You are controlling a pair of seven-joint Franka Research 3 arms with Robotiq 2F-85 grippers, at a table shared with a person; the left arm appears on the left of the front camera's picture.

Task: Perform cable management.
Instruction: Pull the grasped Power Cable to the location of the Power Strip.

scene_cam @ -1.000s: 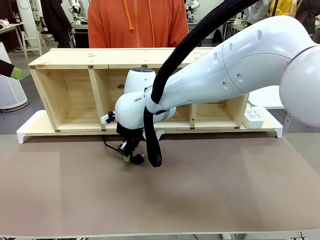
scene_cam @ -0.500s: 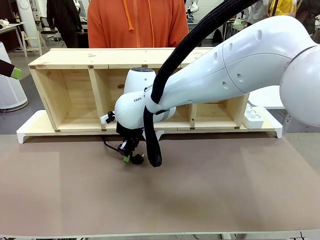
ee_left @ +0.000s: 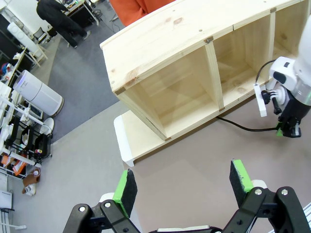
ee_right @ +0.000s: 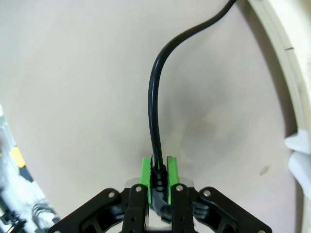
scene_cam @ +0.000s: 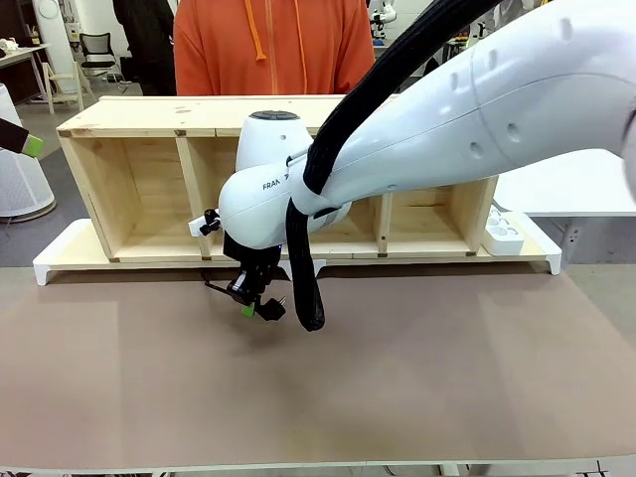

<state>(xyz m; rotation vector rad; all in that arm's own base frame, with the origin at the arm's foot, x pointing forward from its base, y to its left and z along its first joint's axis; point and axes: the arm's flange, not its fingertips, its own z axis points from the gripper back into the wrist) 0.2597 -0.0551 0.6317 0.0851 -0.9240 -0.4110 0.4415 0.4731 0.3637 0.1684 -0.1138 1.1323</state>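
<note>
Right claw (ee_right: 158,171) pinches cable (ee_right: 152,121); thin, round, black.

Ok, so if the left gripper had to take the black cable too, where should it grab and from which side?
Probably the free stretch of cable lying along the table between the wooden shelf and the right gripper, which pinches it near the plug. Come straight down from above, with the open left gripper straddling it crosswise.
</note>
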